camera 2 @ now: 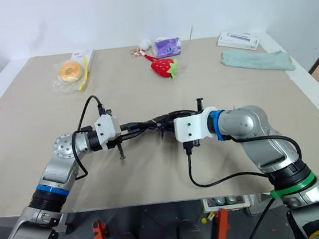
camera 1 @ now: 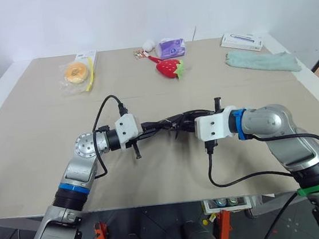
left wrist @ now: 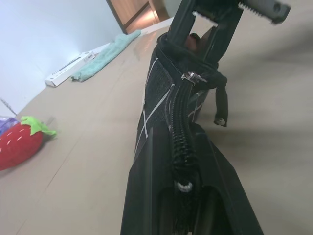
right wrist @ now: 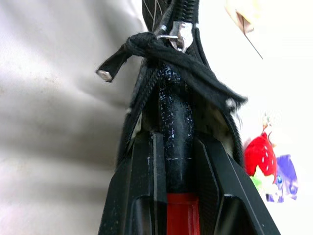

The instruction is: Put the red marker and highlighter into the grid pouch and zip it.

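I hold the grid pouch (camera 1: 168,122) up off the table (camera 1: 35,139) between my two grippers, near the middle of the scene. My left gripper (left wrist: 183,161) is clamped tight on the pouch's closed zipper end, its fingers (left wrist: 146,176) pressing the fabric from both sides. My right gripper (right wrist: 177,161) grips the red marker (right wrist: 177,147), its black barrel pushed partway into the open mouth of the pouch and its red end sitting back between my fingers (right wrist: 142,176). The zipper pull (right wrist: 180,34) and its black cord (right wrist: 166,56) hang just at that open end, the cord draped across the marker.

Along the far edge of the table lie a bagged doughnut (camera 1: 76,72) to the left, a strawberry toy (camera 1: 168,67) and a purple packet (camera 1: 171,48) in the middle, then a white box (camera 1: 242,41) and a teal cloth (camera 1: 261,60) to the right.
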`<state>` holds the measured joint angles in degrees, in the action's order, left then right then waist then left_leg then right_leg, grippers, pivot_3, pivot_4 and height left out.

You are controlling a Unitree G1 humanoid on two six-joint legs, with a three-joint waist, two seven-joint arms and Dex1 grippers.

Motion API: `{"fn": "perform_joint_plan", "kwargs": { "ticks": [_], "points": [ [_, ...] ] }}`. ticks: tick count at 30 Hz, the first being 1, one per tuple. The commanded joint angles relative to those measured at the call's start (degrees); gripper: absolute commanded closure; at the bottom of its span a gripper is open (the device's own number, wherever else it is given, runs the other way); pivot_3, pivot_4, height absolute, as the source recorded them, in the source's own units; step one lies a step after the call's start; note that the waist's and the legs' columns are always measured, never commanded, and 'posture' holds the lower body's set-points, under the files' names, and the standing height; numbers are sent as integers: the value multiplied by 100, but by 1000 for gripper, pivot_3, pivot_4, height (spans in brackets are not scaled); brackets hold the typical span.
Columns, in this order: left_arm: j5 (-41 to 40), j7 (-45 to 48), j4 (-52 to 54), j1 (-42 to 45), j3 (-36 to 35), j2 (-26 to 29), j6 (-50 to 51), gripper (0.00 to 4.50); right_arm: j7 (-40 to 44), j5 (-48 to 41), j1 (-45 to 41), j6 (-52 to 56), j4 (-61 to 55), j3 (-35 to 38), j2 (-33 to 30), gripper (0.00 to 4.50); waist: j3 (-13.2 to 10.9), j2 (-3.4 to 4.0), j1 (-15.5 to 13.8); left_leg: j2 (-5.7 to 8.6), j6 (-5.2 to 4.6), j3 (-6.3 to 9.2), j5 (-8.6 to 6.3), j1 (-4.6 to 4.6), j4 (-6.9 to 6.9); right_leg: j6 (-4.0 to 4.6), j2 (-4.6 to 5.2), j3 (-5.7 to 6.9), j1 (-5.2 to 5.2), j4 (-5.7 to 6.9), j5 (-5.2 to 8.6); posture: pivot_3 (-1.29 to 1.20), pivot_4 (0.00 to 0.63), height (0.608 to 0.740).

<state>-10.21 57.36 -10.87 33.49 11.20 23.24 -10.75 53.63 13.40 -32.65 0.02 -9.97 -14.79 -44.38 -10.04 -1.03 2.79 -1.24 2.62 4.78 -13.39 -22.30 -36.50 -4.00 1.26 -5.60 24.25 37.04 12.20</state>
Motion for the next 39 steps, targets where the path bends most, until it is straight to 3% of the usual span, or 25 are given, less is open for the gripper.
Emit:
{"fn": "perform_joint_plan", "kwargs": {
  "ticks": [1, 6, 8, 14, 18, 25, 32, 39],
  "points": [
    [-152, -41, 309, 80, -127, -41, 53, 4500, 80, -12, -167, -63, -56, 26, 8, 3480, 0, 0, -1, 0, 0, 0, 0, -1, 0, 0, 0, 0, 0, 0, 0, 0, 150, 739],
    [-35, -288, 190, 67, -226, -68, 35, 4500, 363, -490, -122, 389, -345, 376, -108, 995, 0, 0, 0, 0, 0, 0, 0, 0, 0, 0, 0, 0, 0, 0, 0, 0, 150, 739],
    [-177, -454, 119, 112, -383, -157, 113, 4500, 548, -1069, -5, 1101, -707, 800, -204, 61, 0, 0, -4, 1, 0, 0, 0, 0, -1, 1, 1, 0, 0, 0, -1, 0, 150, 739],
    [-175, -530, -27, 95, -485, -181, 148, 4500, -98, -2896, 195, 3765, -1577, 2418, 243, 61, -1, -1, -9, 0, 0, 5, 0, -1, -2, 26, 1, 3, -3, 0, -16, 0, 150, 739],
    [-192, -526, -29, 67, -484, -194, 167, 4500, -1624, -2478, 254, 5187, -1299, 3102, 518, 61, 0, -3, -13, 1, 0, 5, 0, -1, -4, 5, 1, 4, -5, 0, -6, 0, 150, 739],
    [-220, -447, -60, 81, -446, -215, 194, 4500, -3367, -1813, 599, 6542, -1033, 3243, 1085, 61, 1, -1, -5, 0, 3, 2, 4, 2, 1, 4, -2, -2, -2, 1, -8, 0, 150, 739],
    [-231, -397, -123, 164, -437, -258, 181, 4500, -4144, -1749, 856, 6665, -649, 3423, 1901, 61, 2, 0, 0, 1, 3, 0, 4, 2, 1, 2, -2, -4, -2, 0, -8, 0, 150, 739],
    [-256, -399, -89, 162, -453, -276, 177, 4500, -4281, -1703, 1114, 6513, -195, 3237, 1871, 61, 4, 1, -1, 2, 2, -1, 4, 2, 1, 0, -1, -6, -3, 0, -8, 0, 150, 739]
  ]
}}
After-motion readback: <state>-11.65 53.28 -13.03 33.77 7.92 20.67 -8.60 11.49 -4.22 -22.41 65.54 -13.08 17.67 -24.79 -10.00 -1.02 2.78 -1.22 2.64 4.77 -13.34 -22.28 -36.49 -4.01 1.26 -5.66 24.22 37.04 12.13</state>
